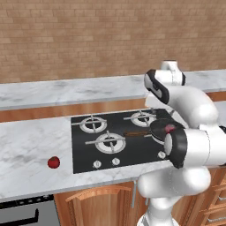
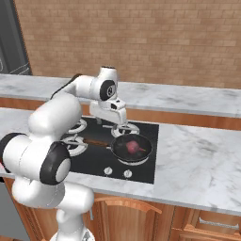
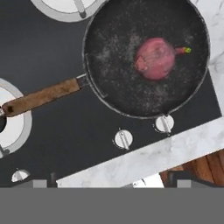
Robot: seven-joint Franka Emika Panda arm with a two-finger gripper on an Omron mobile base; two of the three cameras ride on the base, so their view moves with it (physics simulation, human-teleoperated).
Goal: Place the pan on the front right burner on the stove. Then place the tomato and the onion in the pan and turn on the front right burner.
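**Onion in the pan, tomato apart on the worktop**

The pan (image 2: pixel 132 147) is sitting on the front right burner of the stove (image 2: pixel 146 132), right of centre in the right base view, with its brown wooden handle pointing toward the left of that frame. The onion (image 3: pixel 154 58) is lying inside the pan, in the upper right of the hand view (a short stalk with a green tip is sticking out from it toward the right edge). In the left base view the pan (image 1: pixel 158 129) is appearing at centre right, partly hidden by the arm, with the onion (image 1: pixel 169 128) showing as a pink patch in it.

The tomato (image 1: pixel 54 162) is resting on the marble worktop (image 1: pixel 26 150) at the lower left of the left base view, well apart from the stove (image 1: pixel 84 154) and to its left.

The gripper (image 2: pixel 117 123) is hanging above the stove just beyond the pan in the right base view, looking down on the pan; the jaws are standing wide apart and are gripping nothing. Two white knobs (image 3: pixel 123 139) are lying just below the pan's rim in the hand view, near the stove's front edge.
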